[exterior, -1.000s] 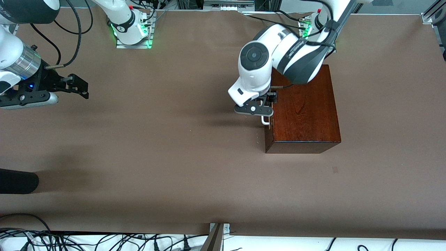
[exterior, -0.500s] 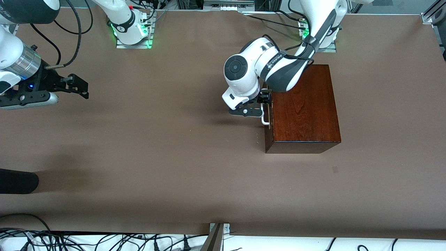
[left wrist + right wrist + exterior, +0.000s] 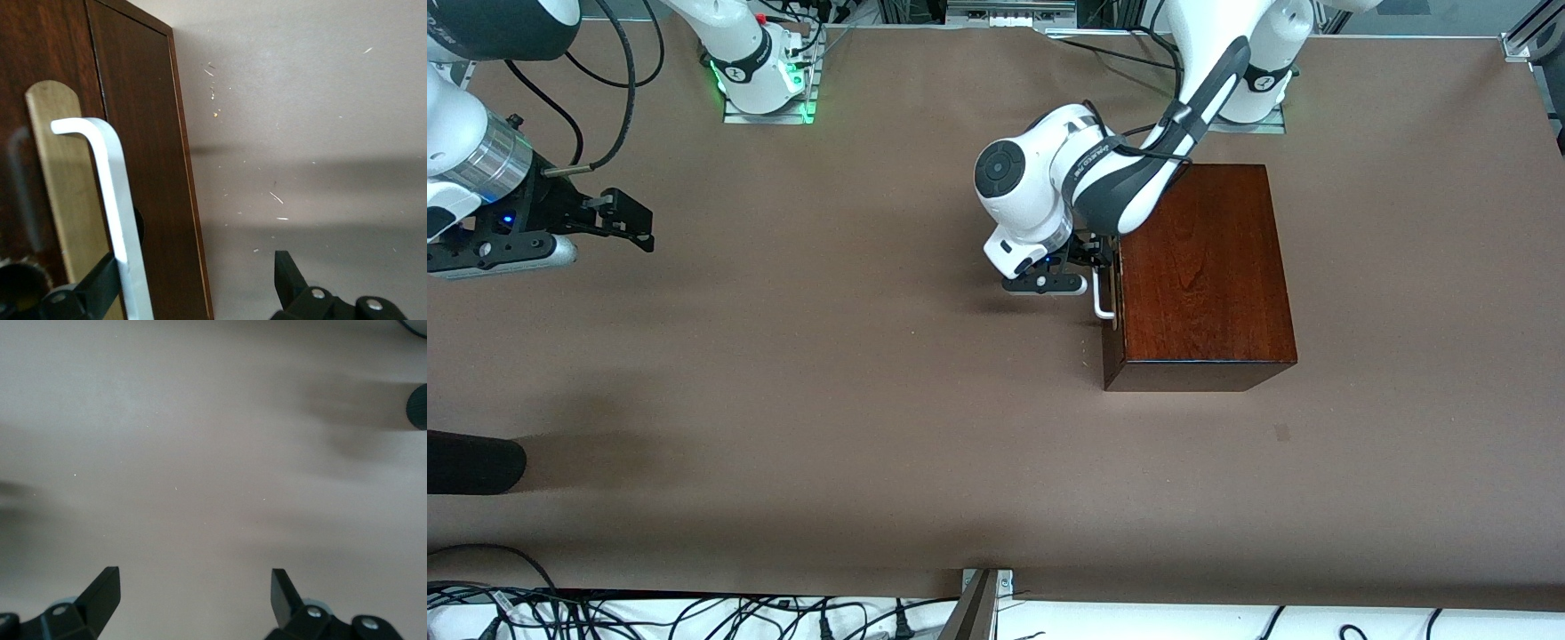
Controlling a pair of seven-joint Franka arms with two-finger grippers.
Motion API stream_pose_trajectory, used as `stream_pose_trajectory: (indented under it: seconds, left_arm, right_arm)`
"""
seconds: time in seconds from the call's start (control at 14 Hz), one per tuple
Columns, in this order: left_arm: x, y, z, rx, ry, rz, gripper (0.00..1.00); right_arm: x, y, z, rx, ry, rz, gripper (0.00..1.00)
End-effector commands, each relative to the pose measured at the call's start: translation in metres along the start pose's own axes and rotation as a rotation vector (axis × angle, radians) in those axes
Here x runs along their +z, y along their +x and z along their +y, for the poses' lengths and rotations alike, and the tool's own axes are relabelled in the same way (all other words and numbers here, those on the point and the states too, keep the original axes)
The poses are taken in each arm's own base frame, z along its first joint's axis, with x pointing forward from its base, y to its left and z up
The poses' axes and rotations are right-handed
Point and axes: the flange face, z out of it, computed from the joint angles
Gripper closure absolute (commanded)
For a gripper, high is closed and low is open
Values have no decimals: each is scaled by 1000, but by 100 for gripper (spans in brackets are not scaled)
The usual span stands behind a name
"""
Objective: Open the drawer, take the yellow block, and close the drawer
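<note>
The dark mahogany box [image 3: 1200, 267] stands toward the left arm's end of the table. Its drawer is shut, with the dark front [image 3: 143, 133] flush with the box. The white bar handle [image 3: 1103, 300] sticks out of that front and also shows in the left wrist view [image 3: 113, 193]. My left gripper [image 3: 1096, 267] is open at the handle. In the left wrist view [image 3: 197, 277] the bar stands between the fingers, close against one finger [image 3: 100, 287]. The yellow block is hidden. My right gripper [image 3: 645, 229] waits open and empty over bare table [image 3: 193, 583].
A black rounded object [image 3: 471, 462] juts in at the right arm's end, nearer the front camera, and shows in the right wrist view [image 3: 418, 407]. The arm bases [image 3: 765, 80] stand along the table's edge farthest from the front camera.
My left arm's wrist has swung off the box top toward the right arm's end, bringing the gripper level with the drawer handle. The right arm has not moved.
</note>
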Motion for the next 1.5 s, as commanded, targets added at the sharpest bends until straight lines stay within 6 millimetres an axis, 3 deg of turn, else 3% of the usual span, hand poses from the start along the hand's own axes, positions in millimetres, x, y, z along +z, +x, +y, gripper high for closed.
stream_pose_trajectory:
  seconds: [0.0, 0.29, 0.57, 1.07, 1.21, 1.43]
  left_arm:
    - [8, 4, 8, -7, -5, 31, 0]
    - [15, 4, 13, 1, -7, 33, 0]
    - [22, -10, 39, 8, -16, 44, 0]
    - [5, -4, 62, -18, -169, 135, 0]
    - [-7, -16, 85, -6, -189, 150, 0]
    - [1, -30, 106, -75, -189, 136, 0]
  right_arm:
    - [-5, 0, -4, 9, 18, 0, 0]
    - [-6, 0, -9, 2, 18, 2, 0]
    - [-6, 0, -9, 2, 18, 3, 0]
    - [-6, 0, -8, 3, 18, 3, 0]
    - [-6, 1, -8, 3, 18, 5, 0]
    - [-6, 1, -7, 5, 18, 5, 0]
